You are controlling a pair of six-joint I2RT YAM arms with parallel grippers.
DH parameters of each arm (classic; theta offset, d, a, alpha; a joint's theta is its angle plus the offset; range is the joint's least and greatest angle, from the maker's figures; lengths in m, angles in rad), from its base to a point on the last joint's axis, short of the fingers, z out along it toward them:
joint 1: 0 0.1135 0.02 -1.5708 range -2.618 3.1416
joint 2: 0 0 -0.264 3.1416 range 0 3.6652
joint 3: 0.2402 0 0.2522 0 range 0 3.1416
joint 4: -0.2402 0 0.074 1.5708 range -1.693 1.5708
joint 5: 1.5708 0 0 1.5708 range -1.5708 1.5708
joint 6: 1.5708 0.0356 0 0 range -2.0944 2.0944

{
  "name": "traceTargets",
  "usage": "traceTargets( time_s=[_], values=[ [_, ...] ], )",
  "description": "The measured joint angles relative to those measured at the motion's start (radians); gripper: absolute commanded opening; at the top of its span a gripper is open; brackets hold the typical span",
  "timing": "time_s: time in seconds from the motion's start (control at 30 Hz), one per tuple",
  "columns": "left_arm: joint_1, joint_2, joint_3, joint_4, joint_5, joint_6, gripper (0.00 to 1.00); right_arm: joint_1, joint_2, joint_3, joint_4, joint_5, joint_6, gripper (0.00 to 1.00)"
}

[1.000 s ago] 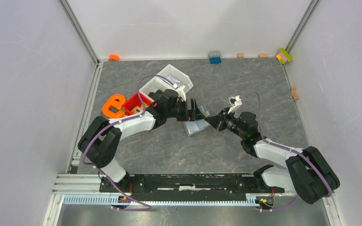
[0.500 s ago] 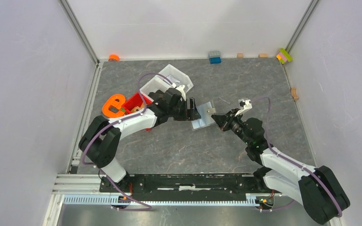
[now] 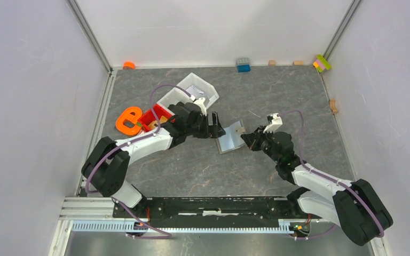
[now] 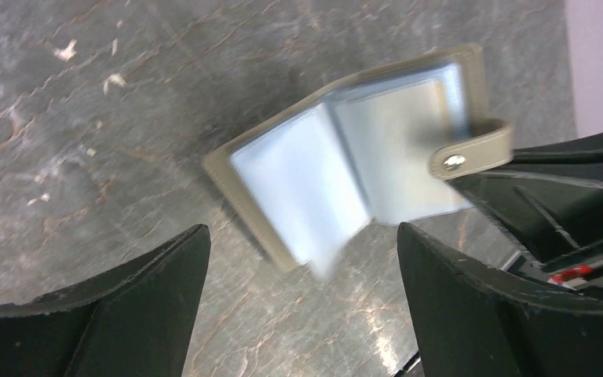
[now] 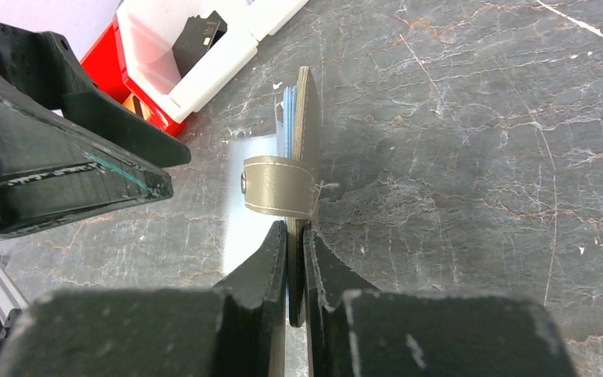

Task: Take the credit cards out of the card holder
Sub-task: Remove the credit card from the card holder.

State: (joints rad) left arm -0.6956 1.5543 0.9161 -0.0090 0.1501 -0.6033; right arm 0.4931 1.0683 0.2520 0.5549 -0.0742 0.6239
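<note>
The card holder (image 4: 245, 183) is a taupe bifold, held open above the table mid-scene (image 3: 230, 138). Pale blue credit cards (image 4: 302, 182) sit in its two flaps. One flap hangs free; the other stands raised, edge-on in the right wrist view (image 5: 307, 126), with blue card edges (image 5: 286, 118) beside it. A snap strap (image 4: 471, 149) hangs off the raised flap. My right gripper (image 5: 297, 255) is shut on that flap's edge (image 3: 247, 140). My left gripper (image 4: 302, 314) is open and empty, just left of the holder (image 3: 217, 126).
A white bin (image 3: 192, 90) and a red bin (image 3: 155, 116) stand behind the left arm, with an orange piece (image 3: 128, 120) to their left. Both bins show in the right wrist view (image 5: 196, 47). Small blocks (image 3: 243, 65) line the far wall.
The right gripper drew the holder's flap to the right and still holds it raised. The left gripper backed slightly left, off the holder.
</note>
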Motion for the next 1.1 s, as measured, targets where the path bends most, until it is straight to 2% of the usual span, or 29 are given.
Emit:
traceTargets(
  time_s=[0.27,0.5,0.67,0.87,1.1],
  values=[
    [-0.022,-0.001,0.0,0.097,0.082,0.003,0.96,0.0,0.023,0.002,0.037,-0.033,0.031,0.02],
    [-0.038,0.077,0.032,0.087,0.094,0.008,0.96,0.0,0.048,0.002,0.133,-0.091,0.078,0.02],
    [-0.041,0.151,0.115,-0.012,0.06,0.034,0.96,0.0,0.076,0.002,0.159,-0.106,0.096,0.02],
    [-0.042,0.213,0.193,-0.127,0.009,0.057,0.91,-0.005,0.117,-0.003,0.173,-0.105,0.112,0.01],
    [-0.042,0.274,0.262,-0.238,-0.047,0.066,0.88,-0.015,0.083,-0.028,0.163,-0.082,0.115,0.02]
  ],
)
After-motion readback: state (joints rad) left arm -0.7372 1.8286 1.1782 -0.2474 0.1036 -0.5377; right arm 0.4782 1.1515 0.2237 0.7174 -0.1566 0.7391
